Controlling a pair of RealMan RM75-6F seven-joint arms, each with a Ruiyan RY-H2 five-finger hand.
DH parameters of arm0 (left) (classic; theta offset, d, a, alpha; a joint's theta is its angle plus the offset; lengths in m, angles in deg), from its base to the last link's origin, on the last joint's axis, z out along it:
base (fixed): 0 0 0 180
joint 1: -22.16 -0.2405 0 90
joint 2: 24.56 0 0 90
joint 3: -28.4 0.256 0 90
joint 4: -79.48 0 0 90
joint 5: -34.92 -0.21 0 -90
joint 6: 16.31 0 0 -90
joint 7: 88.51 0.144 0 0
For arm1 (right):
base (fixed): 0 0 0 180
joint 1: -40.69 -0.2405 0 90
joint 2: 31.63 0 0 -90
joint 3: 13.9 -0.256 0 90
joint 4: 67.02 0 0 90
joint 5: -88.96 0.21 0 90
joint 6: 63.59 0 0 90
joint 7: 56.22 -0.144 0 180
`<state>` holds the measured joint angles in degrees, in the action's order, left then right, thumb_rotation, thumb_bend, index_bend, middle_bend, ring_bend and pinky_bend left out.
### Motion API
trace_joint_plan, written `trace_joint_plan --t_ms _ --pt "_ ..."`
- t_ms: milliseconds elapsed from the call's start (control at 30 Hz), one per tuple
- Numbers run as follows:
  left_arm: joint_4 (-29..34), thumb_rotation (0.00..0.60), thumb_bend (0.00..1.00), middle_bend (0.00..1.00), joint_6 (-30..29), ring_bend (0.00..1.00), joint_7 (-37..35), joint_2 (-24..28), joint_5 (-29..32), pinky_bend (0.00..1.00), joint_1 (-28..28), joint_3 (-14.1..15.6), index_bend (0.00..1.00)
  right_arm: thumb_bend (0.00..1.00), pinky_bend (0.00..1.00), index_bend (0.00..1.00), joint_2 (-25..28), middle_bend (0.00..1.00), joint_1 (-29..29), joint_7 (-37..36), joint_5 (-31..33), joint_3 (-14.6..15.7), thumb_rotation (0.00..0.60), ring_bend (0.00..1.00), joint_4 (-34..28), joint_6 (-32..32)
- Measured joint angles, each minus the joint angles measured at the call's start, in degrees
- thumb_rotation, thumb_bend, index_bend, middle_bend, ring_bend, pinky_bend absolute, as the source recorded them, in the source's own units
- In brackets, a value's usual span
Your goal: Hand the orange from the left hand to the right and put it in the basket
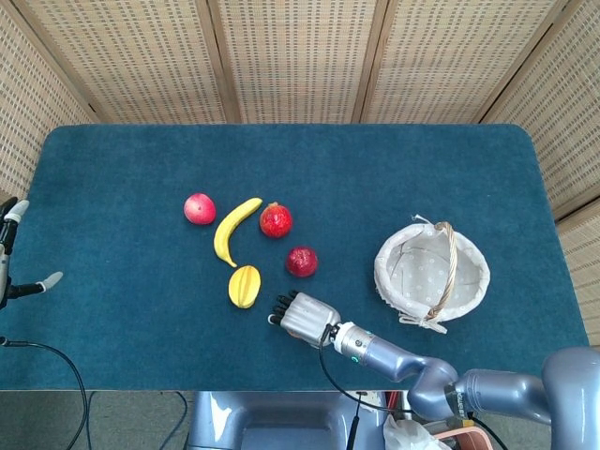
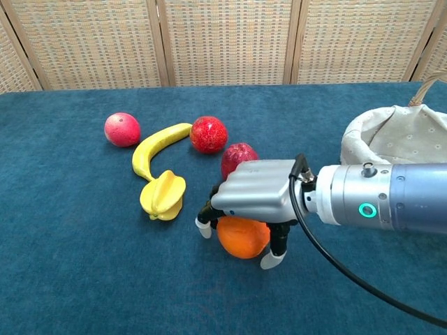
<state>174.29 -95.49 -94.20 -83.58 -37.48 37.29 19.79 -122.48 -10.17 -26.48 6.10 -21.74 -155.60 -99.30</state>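
The orange (image 2: 243, 237) sits on the blue table (image 1: 122, 178) near its front edge, under the right hand (image 2: 255, 199). That hand lies palm-down on top of it, fingers (image 2: 204, 222) curled down on the left side and the thumb down on the right, so it grips the orange; the fruit looks still on the cloth, not lifted. In the head view the orange is hidden beneath the hand (image 1: 302, 316). Just left of the hand is a yellow starfruit (image 2: 163, 196), with a banana (image 2: 155, 149) behind it. A dark red fruit (image 2: 237, 155) is right behind the hand, a second red fruit (image 2: 209, 134) further back, a pink apple (image 2: 122, 129) far left. The lined wicker basket (image 1: 432, 272) stands well apart to the right. The left hand (image 1: 11, 258) is at the table's left edge, only partly in frame, its fingers apart, holding nothing.
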Motion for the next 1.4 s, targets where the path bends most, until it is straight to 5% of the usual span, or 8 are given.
trace_joint_plan --t_ms 233,400,733,1200,1300,1400 --pt "0.3 0.600 0.00 0.00 0.3 0.00 -0.2 0.3 -0.3 0.00 -0.3 -0.3 0.00 0.41 0.56 0.51 1.2 0.53 0.5 -3.0 -3.3 -0.6 0.600 0.42 -1.1 -7.5" --pt "0.6 0.600 0.00 0.00 0.4 0.00 -0.4 0.4 -0.9 0.00 -0.5 -0.4 0.00 0.42 0.56 0.51 7.9 0.53 0.7 -2.7 -3.3 -5.0 0.600 0.42 -4.6 -12.2" --pt "0.8 0.600 0.00 0.00 0.7 0.00 -0.2 0.4 -1.6 0.00 -0.7 -0.5 0.00 0.42 0.55 0.51 20.4 0.53 2.2 9.9 9.2 -9.7 0.600 0.42 -11.0 -14.5" --pt "2.0 0.600 0.00 0.00 1.1 0.00 2.2 -0.3 -2.6 0.00 -0.6 -0.2 0.00 0.43 0.47 0.51 32.1 0.52 1.1 27.5 40.6 -5.2 0.600 0.42 -23.2 -16.4" --pt "2.1 0.600 0.00 0.00 1.2 0.00 2.3 -0.3 -2.6 0.00 -0.6 -0.2 0.00 0.41 0.39 0.45 34.6 0.42 0.1 28.9 45.4 -2.7 0.600 0.37 -26.3 -17.0" --pt "2.2 0.600 0.00 0.00 1.3 0.00 2.4 -0.3 -2.7 0.00 -0.6 -0.2 0.00 0.17 0.21 0.24 35.7 0.18 -0.5 28.9 46.4 -1.2 0.600 0.14 -27.3 -17.1"
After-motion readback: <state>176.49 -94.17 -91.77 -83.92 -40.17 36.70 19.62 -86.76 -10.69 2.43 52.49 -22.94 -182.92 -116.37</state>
